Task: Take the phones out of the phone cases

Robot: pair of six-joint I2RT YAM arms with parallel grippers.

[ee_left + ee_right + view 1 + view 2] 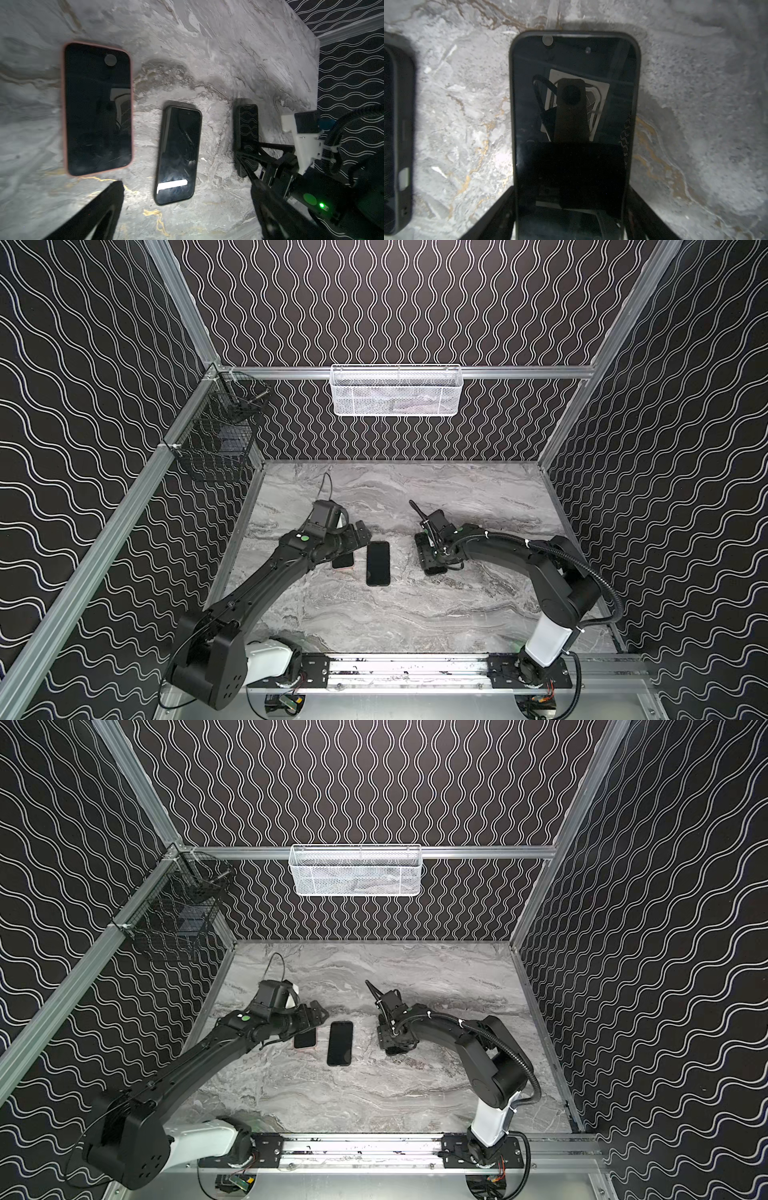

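Observation:
Three phones lie face up on the marble table (478,614). My right gripper (571,207) is shut on the rightmost phone in its black case (574,104), its fingers (500,212) pressed against the case's two long sides. In both top views that gripper (430,556) covers most of this phone (435,571). A black phone (378,563) lies in the middle. Left of it is a phone in a pink case (344,561), partly under my open, empty left gripper (360,536). In the left wrist view the pink-cased phone (97,108) and middle phone (178,153) lie ahead of the gripper (187,207).
A white mesh basket (397,391) hangs on the back wall and a black wire basket (216,435) on the left wall. The arms' mounting rail (407,668) runs along the table's front edge. Patterned walls enclose three sides.

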